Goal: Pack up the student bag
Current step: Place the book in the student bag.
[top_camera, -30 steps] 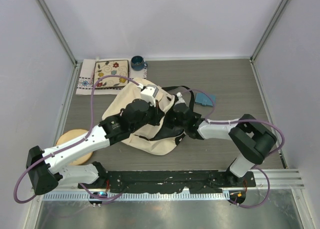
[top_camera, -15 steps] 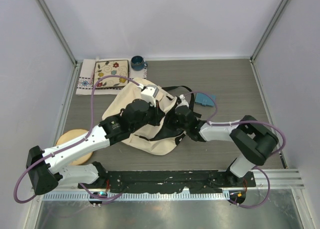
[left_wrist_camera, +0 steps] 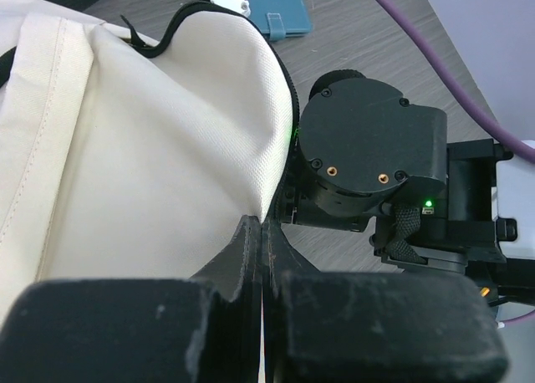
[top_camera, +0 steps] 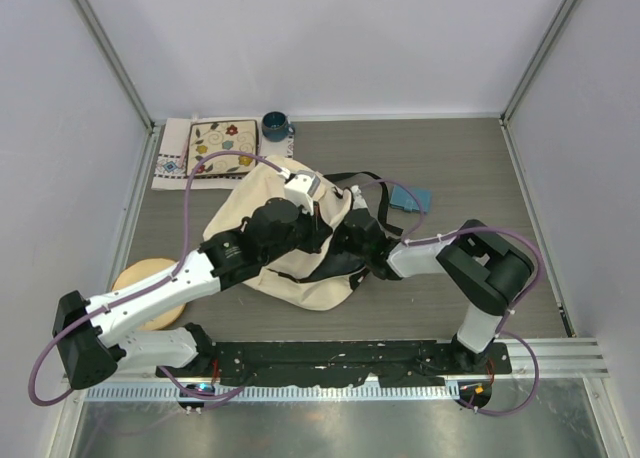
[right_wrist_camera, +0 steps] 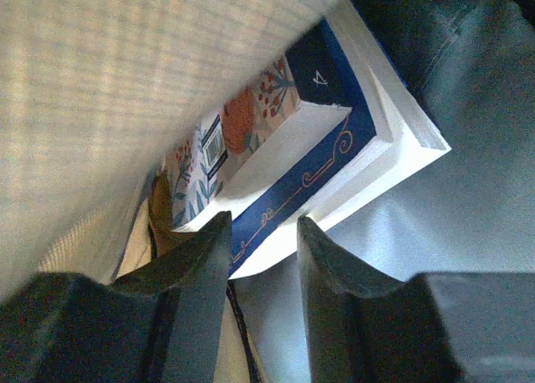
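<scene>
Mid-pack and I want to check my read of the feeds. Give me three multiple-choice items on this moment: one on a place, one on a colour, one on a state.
1. Where is the right gripper?
A inside the backpack, facing books
B parked by the arm bases
C against the back wall

2. What colour is the mug at the back?
A red
B dark blue
C yellow

3. How is the left gripper?
A wide open, holding nothing
B shut on a pen
C shut on the backpack's cream fabric edge

Answers:
1 A: its wrist camera shows fabric overhead and stacked books ahead.
2 B: the top view shows it dark blue.
3 C: its jaws meet with the fabric edge pinched between them.
</scene>
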Controlling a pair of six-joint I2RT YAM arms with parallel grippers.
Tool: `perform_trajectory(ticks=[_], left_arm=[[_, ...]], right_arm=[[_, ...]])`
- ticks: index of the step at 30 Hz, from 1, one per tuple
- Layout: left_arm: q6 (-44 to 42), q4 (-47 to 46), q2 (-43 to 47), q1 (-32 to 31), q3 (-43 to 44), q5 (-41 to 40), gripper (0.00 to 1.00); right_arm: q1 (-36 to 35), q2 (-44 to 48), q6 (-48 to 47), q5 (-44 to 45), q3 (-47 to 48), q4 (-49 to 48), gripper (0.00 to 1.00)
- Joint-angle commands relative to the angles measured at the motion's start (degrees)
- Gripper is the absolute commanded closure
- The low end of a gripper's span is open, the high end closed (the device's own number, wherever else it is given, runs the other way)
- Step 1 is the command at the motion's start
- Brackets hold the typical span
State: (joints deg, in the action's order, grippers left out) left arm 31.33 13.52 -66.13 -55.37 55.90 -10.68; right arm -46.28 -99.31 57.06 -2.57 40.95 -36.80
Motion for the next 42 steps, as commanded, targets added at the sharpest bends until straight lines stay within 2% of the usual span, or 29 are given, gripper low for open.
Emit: perform_trajectory(ticks=[1, 4, 5, 9, 15, 20, 26, 32, 36, 39, 42], left_arm=[[0.84, -6.05, 0.03, -0.17, 1.23, 2.94, 1.00], [0.75, -5.44, 0.12, -0.17, 1.23, 2.42, 1.00], [0.75, -5.35, 0.12, -0.17, 1.14, 2.42, 1.00], [0.66, -5.08, 0.56, -0.17, 0.44, 2.06, 1.00], [1.01, -5.34, 0.56, -0.17, -0.09, 2.06, 1.00], [1.10, -5.43, 0.39, -0.17, -0.44, 2.06, 1.00], [1.63, -5.26, -0.58, -0.17, -0.79, 2.33, 1.00], [2.33, -5.61, -1.64, -0.17, -1.14, 3.38, 1.00], [2.77, -5.96, -1.72, -0.17, -1.84, 3.38, 1.00], [2.77, -6.05, -1.99, -0.17, -1.85, 3.56, 1.00], [2.77, -6.13, -1.99, -0.17, -1.85, 3.65, 1.00]], right_arm=[[-0.12, -0.01, -0.72, 0.63, 1.15, -9.53, 0.62], [-0.04, 1.48, -1.51, 0.99, -1.30, -8.56, 0.62], [0.14, 2.18, -1.86, 0.73, -2.79, -8.56, 0.59], [0.14, 7.45, -3.79, 2.30, -6.58, -5.31, 0.36], [0.14, 18.35, -6.87, 8.36, -10.80, 3.91, 0.28], [0.14, 27.74, -7.05, 11.70, -14.14, 12.08, 0.28], [0.14, 36.54, -7.14, 20.84, -14.23, 28.51, 0.29], [0.14, 42.96, -6.26, 25.77, -14.58, 37.31, 0.35], [0.14, 43.50, -4.50, 23.67, -14.85, 39.78, 0.46], [0.14, 40.17, -3.71, 21.82, -14.14, 41.45, 0.54], [0.14, 36.65, -3.71, 19.01, -14.32, 39.18, 0.58]])
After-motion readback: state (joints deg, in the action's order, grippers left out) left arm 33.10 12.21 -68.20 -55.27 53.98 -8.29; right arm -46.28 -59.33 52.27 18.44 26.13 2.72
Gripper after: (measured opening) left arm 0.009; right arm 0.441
